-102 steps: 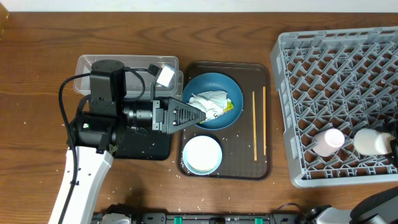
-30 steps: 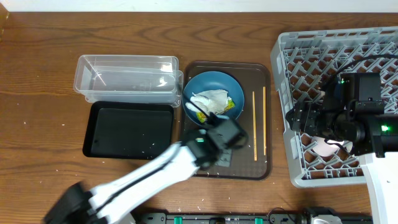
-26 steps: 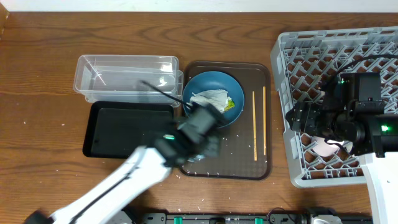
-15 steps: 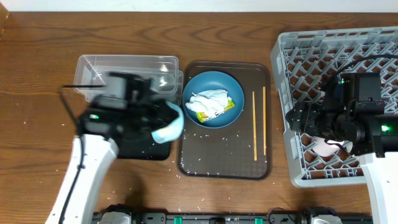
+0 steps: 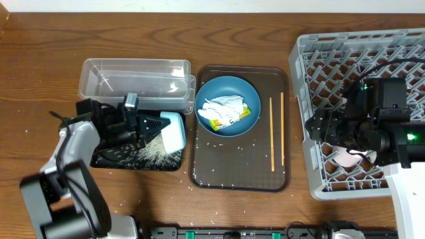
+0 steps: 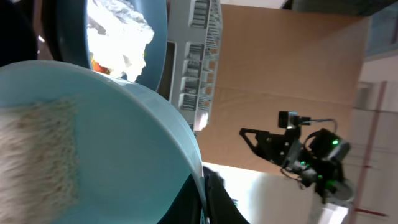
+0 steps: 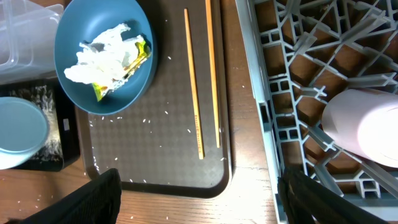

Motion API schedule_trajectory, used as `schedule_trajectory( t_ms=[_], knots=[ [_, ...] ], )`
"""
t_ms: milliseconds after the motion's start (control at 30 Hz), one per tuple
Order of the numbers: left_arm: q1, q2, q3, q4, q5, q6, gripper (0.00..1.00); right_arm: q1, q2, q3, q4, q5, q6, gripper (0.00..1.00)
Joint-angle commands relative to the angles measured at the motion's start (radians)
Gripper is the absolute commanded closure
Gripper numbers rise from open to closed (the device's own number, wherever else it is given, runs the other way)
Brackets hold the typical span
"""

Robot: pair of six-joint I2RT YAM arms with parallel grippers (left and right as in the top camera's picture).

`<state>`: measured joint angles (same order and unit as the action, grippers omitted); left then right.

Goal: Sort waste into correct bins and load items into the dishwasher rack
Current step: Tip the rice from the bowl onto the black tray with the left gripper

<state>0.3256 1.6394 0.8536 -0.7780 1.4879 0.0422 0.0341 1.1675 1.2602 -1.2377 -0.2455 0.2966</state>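
Note:
My left gripper (image 5: 159, 126) is shut on the rim of the small light-blue dish (image 5: 174, 129), holding it tipped on edge over the black tray (image 5: 106, 159). Rice grains (image 5: 154, 150) lie heaped in the tray below it. In the left wrist view rice (image 6: 37, 162) streaks down the dish (image 6: 124, 143), whose rim sits between the jaws of the gripper (image 6: 204, 190). The deep-blue bowl (image 5: 249, 93) holds the white tissue (image 5: 222, 108) and the yellow-green wrapper (image 5: 243, 114). My right gripper (image 7: 202, 205) hangs open by the grey rack (image 5: 358, 60), above a pinkish cup (image 7: 367, 127).
The clear tub (image 5: 133, 79) stands behind the black tray. Two chopsticks (image 5: 271, 133) lie on the right of the brown serving tray (image 5: 239, 174), which is sprinkled with stray rice. Loose grains also dot the wooden table near its front edge.
My left arm has swung left and down with the dish and tipped it. Rice now lies piled in the black tray. The right arm has stayed still.

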Motion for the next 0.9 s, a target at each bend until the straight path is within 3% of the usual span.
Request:
schedule_trajectory(
  t_ms=[0,467,533,600,667,700,800,867],
  knots=[
    [0.005,0.040,-0.001,-0.003,0.085,0.060,0.94,0.014,-0.001,-0.006,-0.002,0.006,0.011,0.21],
    [0.017,0.024,-0.001,-0.029,0.085,0.087,0.94,0.014,-0.001,-0.006,-0.005,0.006,0.010,0.20],
    [0.032,0.024,-0.001,0.011,-0.032,0.132,0.94,0.014,-0.001,-0.006,-0.004,0.006,0.010,0.20],
    [0.047,0.031,-0.001,0.016,-0.108,0.021,0.94,0.014,-0.001,-0.006,-0.004,0.006,0.011,0.20],
    [0.070,0.031,0.001,0.000,0.087,-0.014,0.94,0.014,-0.001,-0.006,-0.004,0.006,0.010,0.20],
    [0.086,0.026,0.018,-0.023,0.086,-0.076,0.94,0.014,-0.001,-0.006,-0.005,0.006,0.010,0.20],
    [0.120,0.000,0.030,-0.014,0.073,0.041,0.94,0.014,-0.002,-0.006,-0.012,0.006,0.010,0.20],
    [0.122,-0.005,0.027,-0.029,-0.023,0.074,0.94,0.014,-0.002,-0.006,-0.015,0.007,0.010,0.20]
  ],
)
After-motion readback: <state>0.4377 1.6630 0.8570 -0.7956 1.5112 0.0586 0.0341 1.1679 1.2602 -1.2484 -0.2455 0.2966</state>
